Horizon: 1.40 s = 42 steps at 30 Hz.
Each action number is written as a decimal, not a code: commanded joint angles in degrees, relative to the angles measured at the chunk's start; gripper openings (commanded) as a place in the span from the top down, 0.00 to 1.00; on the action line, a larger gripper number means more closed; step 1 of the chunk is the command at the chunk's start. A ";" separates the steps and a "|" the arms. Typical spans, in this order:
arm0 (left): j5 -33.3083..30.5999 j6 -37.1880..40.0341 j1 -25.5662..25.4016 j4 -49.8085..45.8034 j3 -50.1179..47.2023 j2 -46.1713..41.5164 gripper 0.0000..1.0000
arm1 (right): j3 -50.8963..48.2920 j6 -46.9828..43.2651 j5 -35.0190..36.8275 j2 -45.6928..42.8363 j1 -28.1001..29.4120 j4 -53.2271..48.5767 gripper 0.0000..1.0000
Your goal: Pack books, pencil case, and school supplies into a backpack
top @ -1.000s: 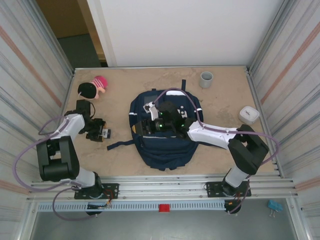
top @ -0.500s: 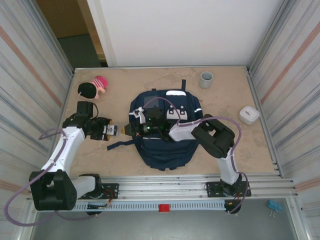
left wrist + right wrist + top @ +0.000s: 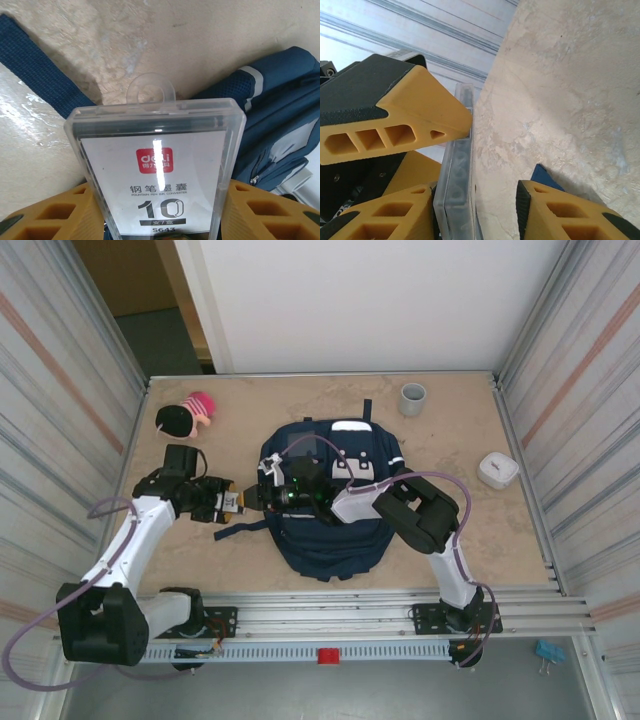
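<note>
The left jaws gripped a clear plastic box [image 3: 157, 165] with a white label by its lower end, holding it above the desk [image 3: 210, 45], just beside the backpack [image 3: 325, 530]. The right jaws stood open astride the box's edge, one finger just beside it, the other apart.
</note>
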 commanded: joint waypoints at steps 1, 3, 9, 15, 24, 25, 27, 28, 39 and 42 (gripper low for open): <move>1.02 -1.68 -1.04 0.74 0.35 0.28 0.53 | 1.48 0.67 -0.06 0.22 0.98 3.48 0.76; 1.08 -1.78 -1.09 0.96 0.28 0.30 0.53 | 1.07 0.58 0.04 -0.31 0.95 3.79 0.84; 0.94 -1.07 -1.09 0.88 0.81 0.64 0.51 | -0.74 -0.21 0.34 -2.88 0.93 4.53 0.97; -0.03 1.03 -1.09 0.09 1.69 0.70 0.27 | -4.13 -1.17 0.95 -7.04 -0.04 4.45 0.96; -17.90 14.04 -8.19 -4.57 4.00 -2.21 0.14 | -18.48 -4.66 0.63 -25.23 -9.31 -2.25 0.96; -22.01 16.51 -10.04 -5.36 4.76 -2.51 0.14 | -19.35 -6.22 0.63 -28.33 -10.62 -5.91 0.96; -28.28 21.74 -13.25 -5.81 6.23 -2.89 0.18 | -20.29 -9.75 0.80 -34.55 -12.88 -14.61 0.96; -30.85 24.38 -14.73 -5.72 7.08 -2.83 0.20 | -20.48 -11.37 0.95 -37.19 -13.83 -18.71 0.97; -35.57 58.34 -28.12 16.73 3.75 -7.18 0.23 | -20.65 -21.45 -3.70 -58.62 -27.63 -51.82 0.98; -32.90 64.11 -30.02 21.98 1.47 -8.46 0.23 | -20.88 -22.62 -6.78 -61.19 -31.74 -56.23 0.98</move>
